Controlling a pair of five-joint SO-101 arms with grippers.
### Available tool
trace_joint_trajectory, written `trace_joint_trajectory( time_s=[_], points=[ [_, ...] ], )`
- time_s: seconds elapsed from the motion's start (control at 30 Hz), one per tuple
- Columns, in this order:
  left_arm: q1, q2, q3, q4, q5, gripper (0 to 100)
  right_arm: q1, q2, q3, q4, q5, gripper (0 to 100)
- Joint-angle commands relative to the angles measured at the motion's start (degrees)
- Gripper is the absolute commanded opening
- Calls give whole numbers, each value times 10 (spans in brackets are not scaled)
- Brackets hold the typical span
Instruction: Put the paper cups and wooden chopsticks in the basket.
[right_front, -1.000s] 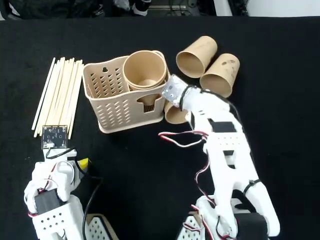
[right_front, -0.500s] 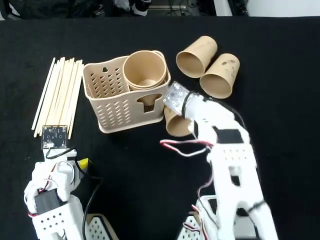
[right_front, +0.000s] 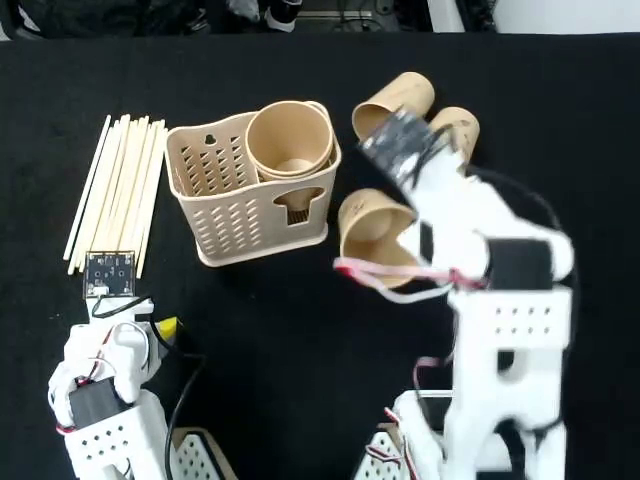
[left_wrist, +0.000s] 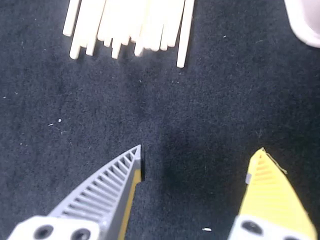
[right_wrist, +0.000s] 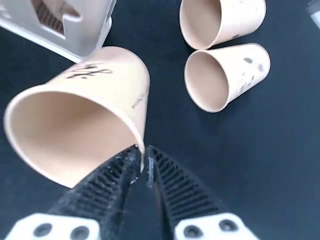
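Observation:
My right gripper (right_wrist: 145, 156) is shut on the rim of a paper cup (right_wrist: 80, 120), held tilted above the table just right of the beige basket (right_front: 235, 215). In the high view the held cup (right_front: 372, 228) hangs by the basket's right wall. Another paper cup (right_front: 290, 140) stands inside the basket. Two more cups (right_wrist: 220, 20) (right_wrist: 226, 75) lie on their sides beyond the gripper. The wooden chopsticks (right_front: 115, 190) lie in a bundle left of the basket. My left gripper (left_wrist: 200, 152) is open over bare cloth, short of the chopstick ends (left_wrist: 130, 30).
A black cloth (right_front: 270, 340) covers the table. The left arm (right_front: 100, 395) sits at the front left corner. The right arm's white body (right_front: 500, 300) partly covers one lying cup (right_front: 458, 125). The basket's corner (left_wrist: 305, 20) shows in the left wrist view.
The right gripper has lifted the cup off the table beside the basket and raised it, and the arm has swung upward. The left arm has not moved.

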Motion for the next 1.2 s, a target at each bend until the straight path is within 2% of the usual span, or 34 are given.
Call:
trace_joint_trajectory(
  time_s=[0.0, 0.1, 0.2, 0.33, 0.47, 0.77, 1.17],
  points=[
    [4, -4, 1, 3, -3, 329, 9, 68, -155, 70, -44, 11],
    [4, -4, 1, 3, -3, 329, 10, 97, -262, 127, -67, 11],
    [4, -4, 1, 3, -3, 329, 13, 82, -320, 126, -75, 11],
    [3, -4, 1, 3, -3, 329, -44, 48, -375, 126, -77, 11],
    [3, -4, 1, 3, -4, 329, -97, 51, -432, 122, -113, 11],
    [3, -4, 1, 0, -4, 329, -172, 193, -555, 109, -153, 11],
    [3, -4, 1, 0, -4, 329, -175, 295, -647, 106, -153, 11]
  ],
)
